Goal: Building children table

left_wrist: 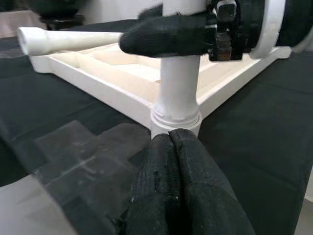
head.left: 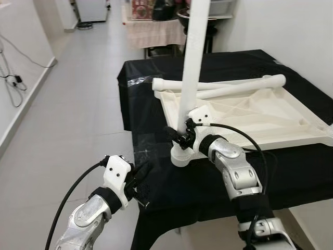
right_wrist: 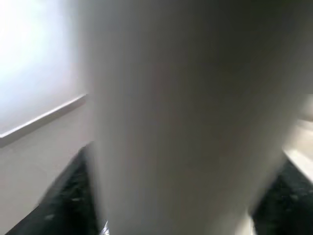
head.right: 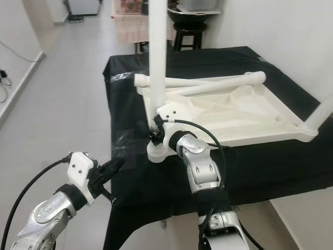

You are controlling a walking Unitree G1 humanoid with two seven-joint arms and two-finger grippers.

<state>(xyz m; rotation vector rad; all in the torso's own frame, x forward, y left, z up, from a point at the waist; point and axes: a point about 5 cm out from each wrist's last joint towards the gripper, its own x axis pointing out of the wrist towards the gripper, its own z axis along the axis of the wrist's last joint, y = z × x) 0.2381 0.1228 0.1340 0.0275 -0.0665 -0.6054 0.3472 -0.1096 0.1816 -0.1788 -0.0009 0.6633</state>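
I'm seating a leg (head.left: 193, 57) into the near-left corner socket of the upturned tabletop (head.left: 250, 117), which lies on the counter (head.left: 156, 177). My right pincer (head.left: 182, 136) pinches the leg low down; my left pincer (head.left: 139, 174), pressed together, hovers off the counter's near-left edge. Next, I judge, twist the leg round until it seats.

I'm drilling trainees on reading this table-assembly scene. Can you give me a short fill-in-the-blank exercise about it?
1. The right gripper holds a white leg that stands ____ in the tabletop's corner socket.
2. The upturned tabletop lies on a ____ cloth.
3. The left gripper's fingers are ____.
4. Two loose legs lie ____ the tabletop.

Missing words: upright; black; shut; on
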